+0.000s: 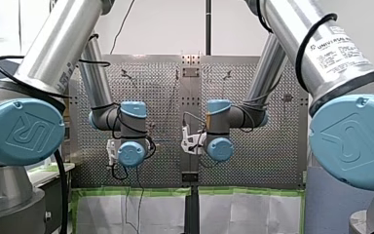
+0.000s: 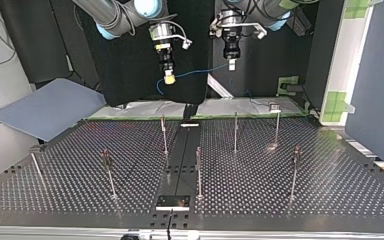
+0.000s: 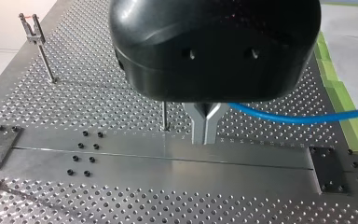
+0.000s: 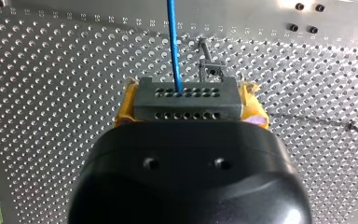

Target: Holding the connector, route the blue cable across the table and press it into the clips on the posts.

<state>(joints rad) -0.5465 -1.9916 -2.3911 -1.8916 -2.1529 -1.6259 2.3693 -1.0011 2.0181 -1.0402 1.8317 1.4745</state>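
My right gripper [image 4: 187,95] is shut on a grey connector [image 4: 186,106] with rows of holes, clamped between its yellow pads [image 4: 125,111]. The blue cable [image 4: 173,42] leaves the connector and runs ahead over the perforated table. My left gripper [image 3: 204,134], with metal fingers, is shut on the blue cable [image 3: 289,119], which trails off to one side. In the top view both grippers hang high above the table's far edge: my right gripper [image 2: 169,76] left of my left gripper [image 2: 232,63], with the cable [image 2: 195,74] slung between them.
Several thin posts with clips stand on the perforated table [image 2: 330,190], among them a post [image 2: 164,134] near the middle, another post [image 2: 235,131] to its right and a nearer post [image 2: 198,172]. A grey sheet [image 2: 45,107] lies at the top view's left.
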